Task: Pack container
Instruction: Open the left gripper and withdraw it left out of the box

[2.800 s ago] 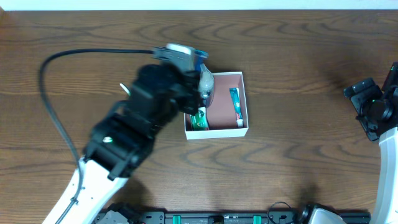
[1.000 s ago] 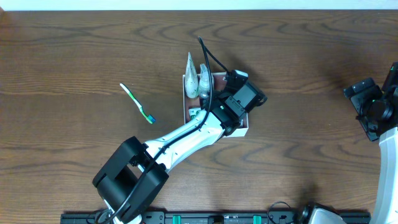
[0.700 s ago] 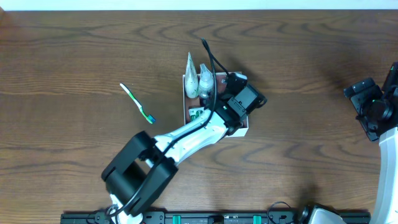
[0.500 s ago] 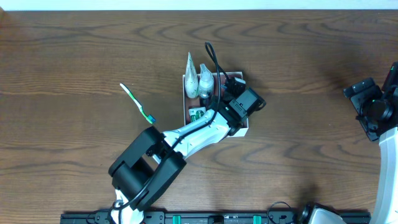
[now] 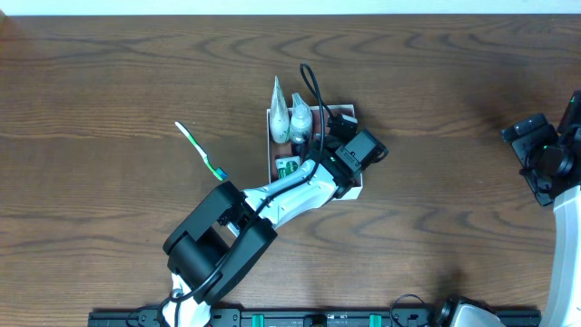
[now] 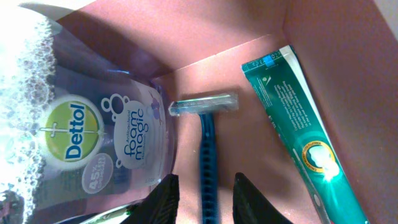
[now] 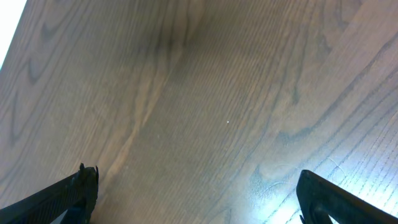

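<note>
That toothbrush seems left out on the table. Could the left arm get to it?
Probably yes: the toothbrush lies alone on the table, left of the container, and nothing stands between it and the left arm.

Razor point(image 6: 207, 149) between pouch point(image 6: 93, 130), toothpaste point(image 6: 298, 134) (in container point(image 6: 236, 37))

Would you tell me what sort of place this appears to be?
Likely a robotics lab bench, not a home: the left arm and right arm at a wooden table, with a razor and toothpaste in a white container.
</note>
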